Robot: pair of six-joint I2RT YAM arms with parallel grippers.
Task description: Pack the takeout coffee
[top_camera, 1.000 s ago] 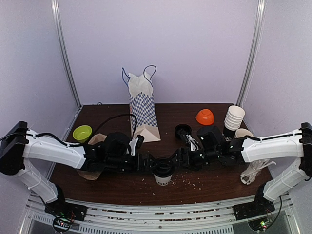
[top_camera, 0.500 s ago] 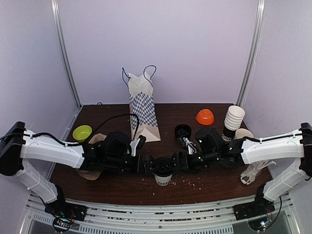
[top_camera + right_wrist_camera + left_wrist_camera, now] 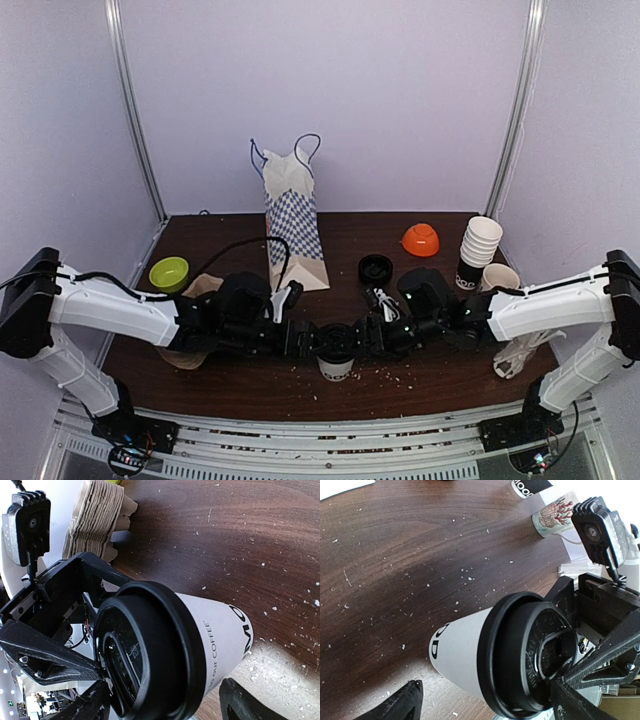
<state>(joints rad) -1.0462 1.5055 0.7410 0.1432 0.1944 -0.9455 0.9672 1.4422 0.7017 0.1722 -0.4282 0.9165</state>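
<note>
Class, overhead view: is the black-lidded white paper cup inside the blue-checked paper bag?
No, the cup stands on the brown wooden table, apart from the bag.

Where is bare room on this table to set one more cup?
Free: the near edge before the takeout coffee, and the back strip between paper bag and orange bowl. Crowded: the middle, where the left arm and right arm meet at the coffee.

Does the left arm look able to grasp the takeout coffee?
Probably yes: the left end effector straddles the takeout coffee, jaws open, though the right end effector crowds it from the opposite side.
</note>
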